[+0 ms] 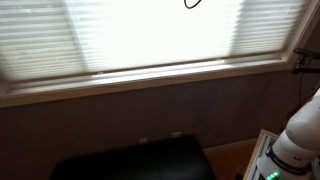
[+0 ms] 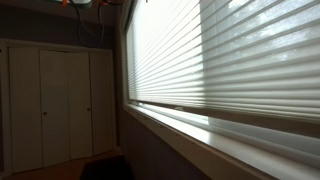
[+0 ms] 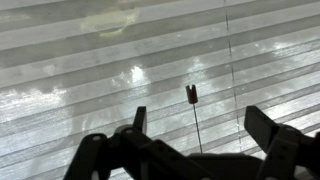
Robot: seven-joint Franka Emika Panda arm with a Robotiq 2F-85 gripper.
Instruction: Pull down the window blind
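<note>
No text, label, brand, number or sign can be read in any view. Nothing legible is carried by the bright white horizontally slatted blind (image 1: 150, 40). The small green glow (image 1: 272, 176) on the white robot arm (image 1: 300, 135) below that blind is too blurred to be resolved into characters.

In an exterior view: robot arm (image 1: 297, 140), lower right, cut by right and bottom edges. Dark loop (image 1: 193, 4), top centre, clipped; identity unclear. Dark low shape (image 1: 130, 163), bottom centre, clipped. Wrist view: tool (image 3: 195, 118) body cut by bottom edge; slatted blind (image 3: 80, 90) blurred.
</note>
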